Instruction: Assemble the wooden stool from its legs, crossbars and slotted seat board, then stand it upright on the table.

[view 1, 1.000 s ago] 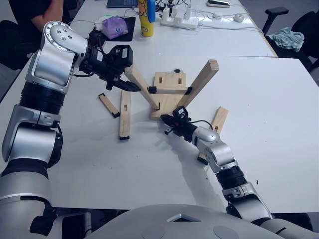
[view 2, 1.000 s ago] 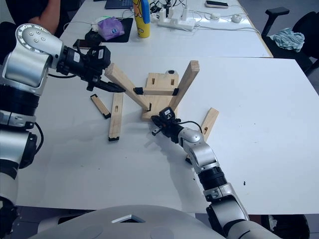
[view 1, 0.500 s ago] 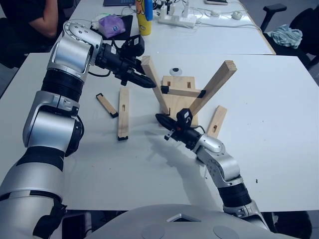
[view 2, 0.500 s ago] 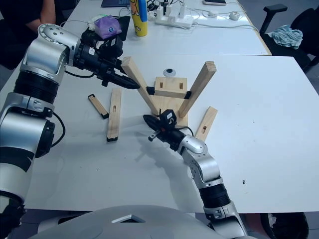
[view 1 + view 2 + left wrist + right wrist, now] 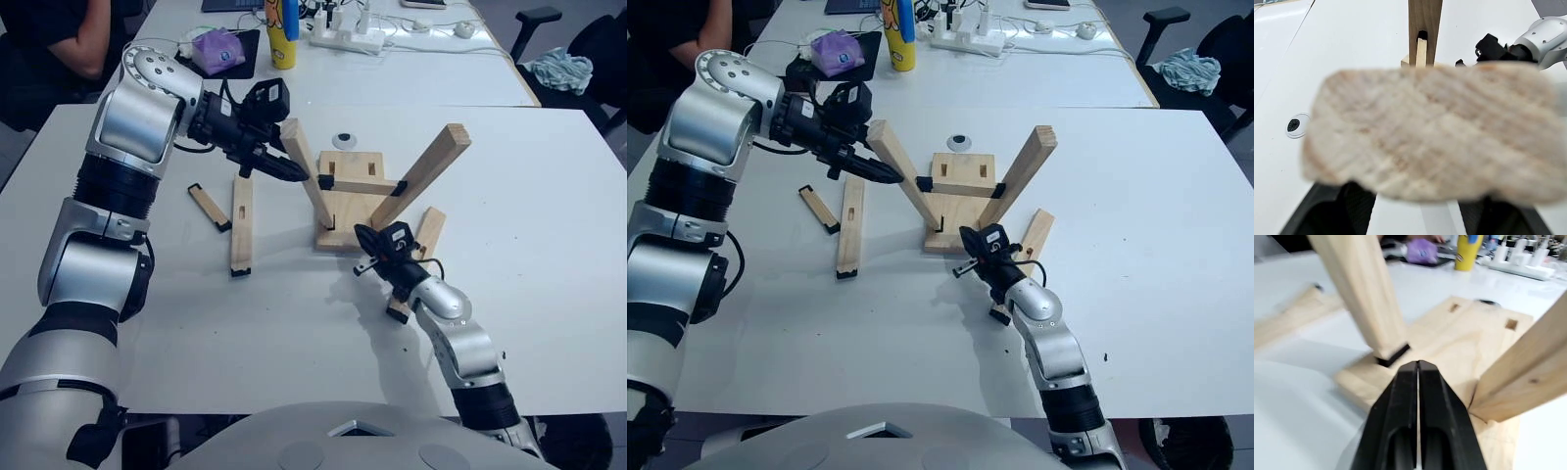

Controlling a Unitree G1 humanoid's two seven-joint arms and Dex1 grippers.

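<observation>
The seat board (image 5: 343,211) lies flat on the table (image 5: 549,245), with a left leg (image 5: 304,166) and a right leg (image 5: 423,174) slanting from its slots, joined by a crossbar (image 5: 361,183). We see the raised left gripper (image 5: 286,168) clamped on the left leg. The right gripper (image 5: 363,238), pressed closed and empty, hovers at the board's near edge.

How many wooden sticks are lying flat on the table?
3. A short stick and a long stick lie side by side left of the seat board; a third stick lies right of it, partly behind the right gripper. Others may be hidden.
</observation>
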